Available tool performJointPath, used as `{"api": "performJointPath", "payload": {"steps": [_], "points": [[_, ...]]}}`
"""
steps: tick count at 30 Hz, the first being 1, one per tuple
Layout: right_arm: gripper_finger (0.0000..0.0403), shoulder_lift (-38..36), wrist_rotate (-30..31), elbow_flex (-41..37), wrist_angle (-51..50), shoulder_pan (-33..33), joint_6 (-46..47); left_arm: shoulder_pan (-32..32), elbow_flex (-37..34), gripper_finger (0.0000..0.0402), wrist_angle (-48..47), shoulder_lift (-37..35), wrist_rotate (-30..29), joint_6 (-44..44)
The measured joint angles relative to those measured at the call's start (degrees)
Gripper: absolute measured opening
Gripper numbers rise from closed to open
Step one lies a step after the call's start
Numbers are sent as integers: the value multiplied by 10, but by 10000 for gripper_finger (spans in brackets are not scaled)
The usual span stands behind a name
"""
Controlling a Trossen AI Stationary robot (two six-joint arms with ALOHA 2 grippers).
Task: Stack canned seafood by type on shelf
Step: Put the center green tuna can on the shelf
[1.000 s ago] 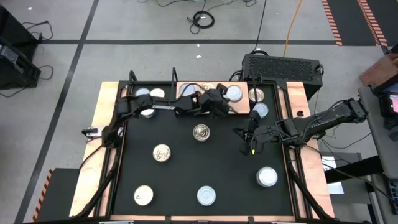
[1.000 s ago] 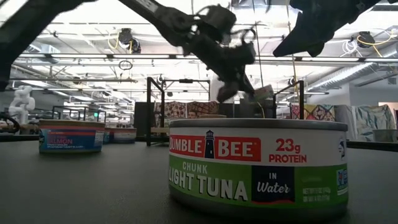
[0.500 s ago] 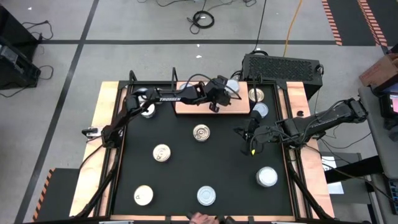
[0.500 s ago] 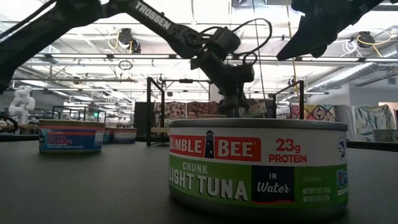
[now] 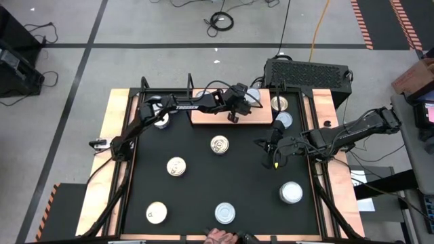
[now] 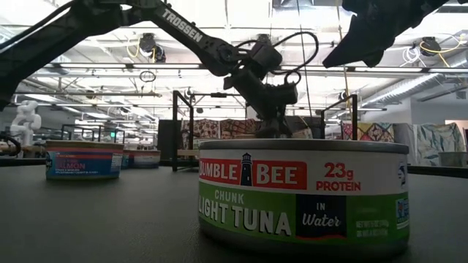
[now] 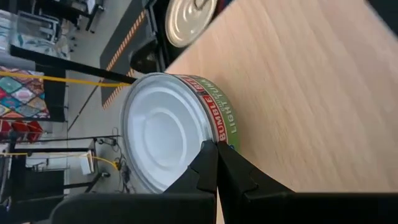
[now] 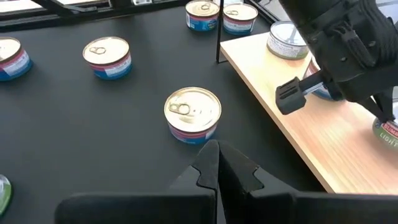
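A white-topped tuna tin (image 7: 165, 134) stands flat on the light-brown shelf board (image 7: 311, 93), which lies at the table's far edge (image 5: 217, 116). My left gripper (image 7: 216, 146) is shut, its tips at that tin's side; the high view shows it on the shelf (image 5: 244, 104) beside the tin (image 5: 254, 99). A gold-topped tin (image 7: 186, 18) lies beyond. My right gripper (image 8: 215, 155) is shut and hovers over the black tabletop right of centre (image 5: 274, 154), a gold-topped tin (image 8: 193, 113) ahead of it. My left gripper has its shut fingertips (image 7: 211, 155) against the tuna tin's labelled side wall (image 7: 222, 127), up near the top rim. The fingers come steeply down from the table's left. The tin stands upright with its base on the shelf board.
Loose tins stand on the black tabletop: gold-topped ones (image 5: 219, 144) (image 5: 176, 166), a cream one (image 5: 156, 213), silver ones (image 5: 225, 213) (image 5: 291, 193). More tins sit near the shelf's ends (image 5: 283, 120) (image 5: 161, 120). A person's hand (image 5: 217, 237) shows at the near edge.
My left gripper has come down onto the shelf beside the tuna tin, and its forearm has swung toward the table's far edge. A person's hand has come into view at the near edge. My right arm has kept still.
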Motion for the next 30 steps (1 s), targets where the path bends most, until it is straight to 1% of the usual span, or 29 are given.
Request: {"api": "performJointPath", "payload": {"steps": [14,21,30], "points": [[0,0,0,0,0,0,0,9,0,0,-3,0,19,-3],[0,0,0,0,0,0,0,9,0,0,-23,3,18,-3],[0,0,0,0,0,0,0,9,0,0,-24,3,16,-3]]}}
